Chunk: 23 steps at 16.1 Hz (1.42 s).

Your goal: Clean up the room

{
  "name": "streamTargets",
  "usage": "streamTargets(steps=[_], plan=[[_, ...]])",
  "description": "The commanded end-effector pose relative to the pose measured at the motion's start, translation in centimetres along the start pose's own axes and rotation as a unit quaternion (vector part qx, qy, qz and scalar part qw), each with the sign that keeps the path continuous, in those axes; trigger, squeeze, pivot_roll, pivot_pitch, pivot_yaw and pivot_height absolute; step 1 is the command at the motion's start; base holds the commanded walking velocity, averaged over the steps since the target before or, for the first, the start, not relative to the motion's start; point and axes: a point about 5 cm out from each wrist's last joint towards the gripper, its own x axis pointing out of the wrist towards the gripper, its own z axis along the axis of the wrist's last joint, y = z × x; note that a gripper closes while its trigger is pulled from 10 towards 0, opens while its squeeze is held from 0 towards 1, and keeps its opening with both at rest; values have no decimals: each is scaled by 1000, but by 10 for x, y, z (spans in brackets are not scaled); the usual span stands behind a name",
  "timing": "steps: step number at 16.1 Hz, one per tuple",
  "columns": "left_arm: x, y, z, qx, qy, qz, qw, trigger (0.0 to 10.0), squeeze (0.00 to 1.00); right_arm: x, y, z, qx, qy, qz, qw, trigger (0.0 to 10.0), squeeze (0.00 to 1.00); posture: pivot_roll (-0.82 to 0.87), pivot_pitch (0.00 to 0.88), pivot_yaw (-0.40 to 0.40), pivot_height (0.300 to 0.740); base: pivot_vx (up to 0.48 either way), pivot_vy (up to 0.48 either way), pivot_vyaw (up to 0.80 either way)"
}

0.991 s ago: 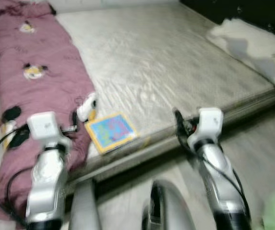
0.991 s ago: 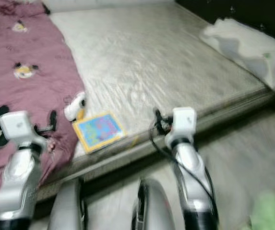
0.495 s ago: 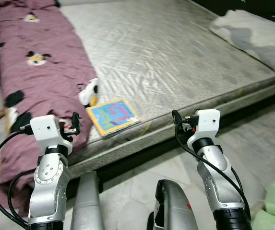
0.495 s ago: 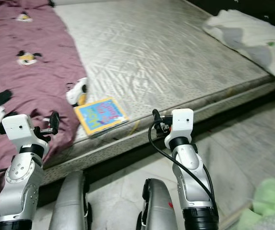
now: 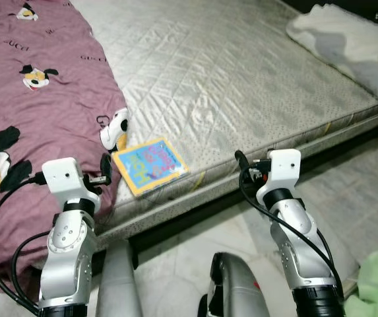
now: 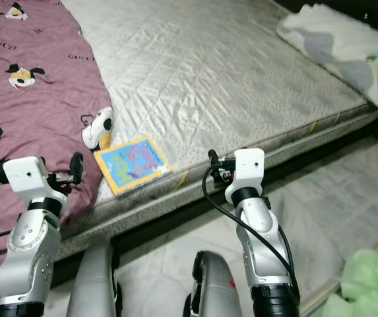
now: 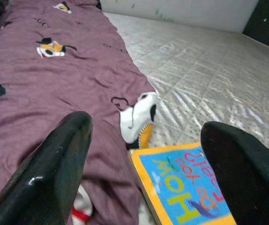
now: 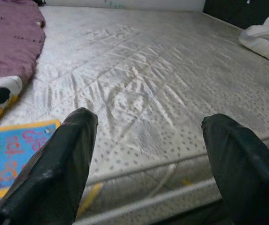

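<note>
A book (image 5: pixel 150 165) lies at centre near the mattress (image 5: pixel 241 86) edge, beside the quilt (image 5: pixel 37 112) at left — pillow (image 5: pixel 347 46) upper right. Both grippers, left (image 7: pixel 143 178) and right (image 8: pixel 143 164), hover spread. View sharper than 1 s ago.

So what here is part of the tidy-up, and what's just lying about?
Likely part of the job:
- blue and yellow book on the mattress edge
- maroon cartoon-print quilt
- left gripper and right gripper, jaws open, near the book

Just lying about:
- bare mattress
- white pillow
- green thing on the floor
</note>
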Motion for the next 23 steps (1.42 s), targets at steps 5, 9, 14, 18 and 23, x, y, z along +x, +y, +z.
streamTargets(steps=[5, 9, 14, 18, 23], plan=[[1, -3, 2, 0, -1, -2, 1000, 10000, 0, 0, -4, 0, -8, 5, -1, 1000, 10000, 0, -5, 98, -83, 607, 186, 0, 0], [1, -3, 3, -1, -4, 1, 1000, 10000, 0, 1, -3, 0, -9, 5, 0, 1000, 10000, 0, -4, 99, -81, 607, 0, 0, 0], [3, -3, 3, -7, -3, 7, 1000, 10000, 0, 1, -2, 0, -13, 5, 2, 1000, 10000, 0, -7, 98, -82, 607, 0, 0, 705], [4, -3, 3, -10, -4, 10, 1000, 10000, 0, 1, -4, 0, -5, 3, -1, 1000, 10000, 0, -7, 98, -82, 607, 0, 0, 0], [6, -5, 4, -14, -5, 8, 1000, 10000, 0, 2, -4, 0, -4, 4, 2, 1000, 10000, 0, -10, 102, -84, 568, 0, 0, 0]])
